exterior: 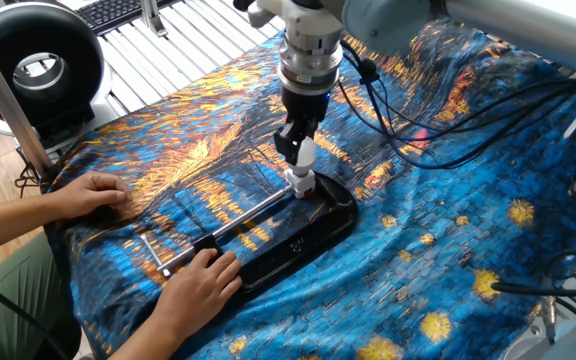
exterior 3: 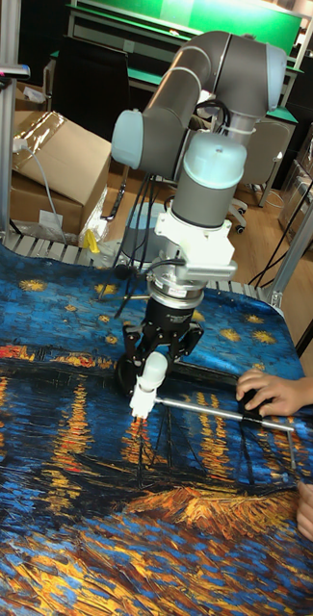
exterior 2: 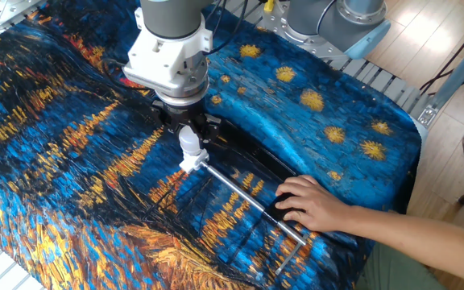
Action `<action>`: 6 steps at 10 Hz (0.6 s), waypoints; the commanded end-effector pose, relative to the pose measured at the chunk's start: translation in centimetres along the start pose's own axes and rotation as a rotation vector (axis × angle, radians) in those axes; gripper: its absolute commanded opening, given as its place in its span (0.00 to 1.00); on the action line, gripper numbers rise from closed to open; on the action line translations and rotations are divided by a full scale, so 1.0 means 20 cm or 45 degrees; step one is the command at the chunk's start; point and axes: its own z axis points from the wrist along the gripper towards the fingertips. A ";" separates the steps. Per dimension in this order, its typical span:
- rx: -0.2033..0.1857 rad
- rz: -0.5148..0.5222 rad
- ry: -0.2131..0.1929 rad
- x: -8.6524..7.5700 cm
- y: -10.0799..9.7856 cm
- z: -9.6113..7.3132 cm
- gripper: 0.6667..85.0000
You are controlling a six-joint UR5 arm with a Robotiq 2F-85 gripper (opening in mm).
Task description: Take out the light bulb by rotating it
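The light bulb [exterior: 306, 153] [exterior 2: 188, 141] [exterior 3: 154, 370] is small, white and frosted. It stands upright on a short white socket [exterior: 301, 184] [exterior 2: 190, 160] [exterior 3: 141, 402] at the end of a black base [exterior: 313, 238]. A metal rod [exterior: 240, 224] [exterior 2: 244, 189] runs from the socket along the base. My gripper [exterior: 299, 147] [exterior 2: 187, 135] [exterior 3: 157, 358] comes straight down from above and is shut on the bulb's globe. A person's hand [exterior: 201, 277] [exterior 2: 311, 202] [exterior 3: 273, 393] presses on the base's other end.
A second hand [exterior: 92, 192] rests flat on the painted cloth [exterior: 448, 260] at the left. A black ring-shaped device [exterior: 34, 64] and a keyboard [exterior: 118, 10] lie behind. Cables [exterior: 418, 130] trail to the right of the arm. My arm's own base [exterior 2: 337, 20] stands beyond the table.
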 end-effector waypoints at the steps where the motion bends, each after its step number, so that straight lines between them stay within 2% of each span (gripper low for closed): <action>1: 0.010 -0.222 -0.052 -0.05 -0.02 0.00 0.17; 3: 0.018 -0.326 -0.058 -0.04 -0.03 0.01 0.17; 6: 0.061 -0.546 -0.001 0.01 -0.09 0.02 0.17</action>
